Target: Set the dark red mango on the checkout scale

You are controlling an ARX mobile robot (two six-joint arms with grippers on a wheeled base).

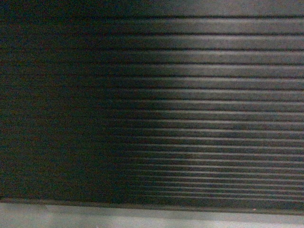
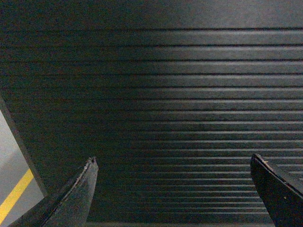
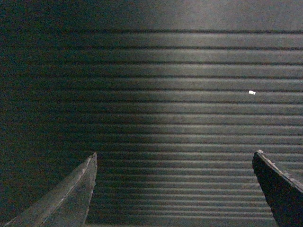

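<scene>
Mango is nowhere on my screens, and neither is the scale, so I cannot say where either sits. Nearest to me, my left gripper (image 2: 173,163) is spread wide with nothing between its dark fingers (image 2: 75,198), and my right gripper (image 3: 175,161) shows the same wide, empty gap. Straight ahead of both claws stands the checkout (image 1: 199,95), its ribbed horizontal slats filling every view. Off the left claw's outer side the counter's corner edge drops to grey floor (image 2: 9,156) with a yellow line (image 2: 14,196); that looks like my open room. A small white speck (image 3: 252,92) sits on a slat up and right of the right claw. Judging ahead: mango skin should be smooth, firm yet bruisable, so I'd grip across the middle, gently.
</scene>
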